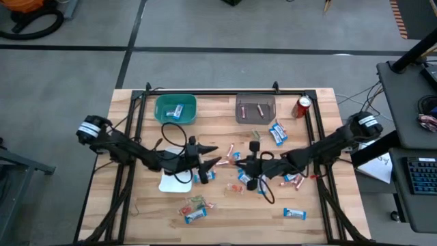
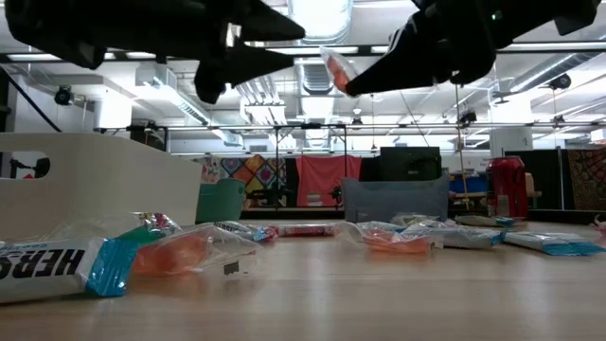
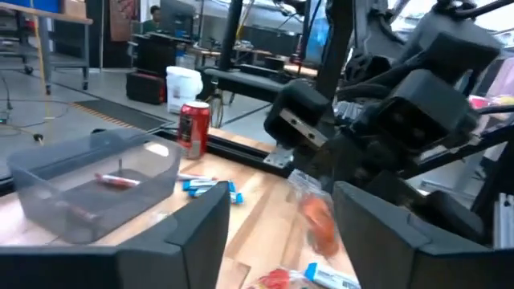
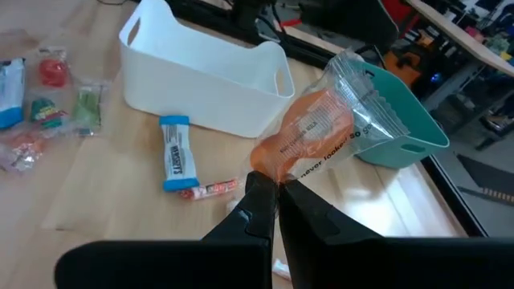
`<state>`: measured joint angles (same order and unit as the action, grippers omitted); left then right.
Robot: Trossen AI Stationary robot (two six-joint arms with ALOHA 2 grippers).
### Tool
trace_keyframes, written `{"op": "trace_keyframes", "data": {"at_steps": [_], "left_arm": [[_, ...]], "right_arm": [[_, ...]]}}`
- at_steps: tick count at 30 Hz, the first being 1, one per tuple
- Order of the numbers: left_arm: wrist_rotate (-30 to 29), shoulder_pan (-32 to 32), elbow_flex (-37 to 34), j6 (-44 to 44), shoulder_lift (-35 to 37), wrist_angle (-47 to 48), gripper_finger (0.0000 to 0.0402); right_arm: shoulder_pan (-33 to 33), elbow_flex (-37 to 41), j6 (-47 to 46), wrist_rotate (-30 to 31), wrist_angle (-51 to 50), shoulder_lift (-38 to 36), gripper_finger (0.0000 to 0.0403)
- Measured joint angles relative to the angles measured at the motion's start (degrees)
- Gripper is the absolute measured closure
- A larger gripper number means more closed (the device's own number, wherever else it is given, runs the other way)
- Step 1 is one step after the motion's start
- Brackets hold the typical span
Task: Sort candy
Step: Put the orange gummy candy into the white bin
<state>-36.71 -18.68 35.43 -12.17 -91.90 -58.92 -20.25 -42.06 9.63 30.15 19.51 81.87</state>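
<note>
Candy (image 4: 309, 140) pinched in right hand (image 4: 269, 189), left hand (image 1: 217, 156) released, likely two sticks in grey bin (image 1: 255, 109)

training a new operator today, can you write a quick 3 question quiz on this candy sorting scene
1. True or false: the right gripper is shut on the orange candy packet.
2. Which bin holds the slim pink sticks? A) teal bin B) grey bin C) white bin
3. Fill in: the red soda can stands near the table's far ____ corner, on the right arm's side.

Key
1. True; the packet is pinched above the table, facing the open left gripper.
2. B, the grey bin; the teal bin holds a blue-and-white bar, and the white bin is not seen holding any.
3. right
</note>
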Motion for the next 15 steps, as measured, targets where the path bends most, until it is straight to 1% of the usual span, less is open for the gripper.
{"op": "trace_keyframes", "data": {"at_steps": [4, 9, 12, 15], "left_arm": [[0.2, 0.4, 2.9, -0.2, -3.9, -0.6, 0.0178], [0.8, 0.5, 6.5, 0.6, -7.5, -1.1, 0.0176], [1.1, 0.6, 7.9, 0.6, -8.9, -0.4, 0.0181], [1.1, 0.9, 8.5, 0.0, -9.7, 0.0, 0.0197]], "right_arm": [[0.0, -0.5, 0.0, 0.1, 0.0, 1.3, 0.0394], [0.0, -0.7, -0.9, 0.1, 0.0, 1.5, 0.0394], [0.0, -0.7, -1.0, 0.0, 0.0, 1.5, 0.0394], [0.0, -0.7, -1.0, 0.0, 0.0, 1.4, 0.0394]]}}
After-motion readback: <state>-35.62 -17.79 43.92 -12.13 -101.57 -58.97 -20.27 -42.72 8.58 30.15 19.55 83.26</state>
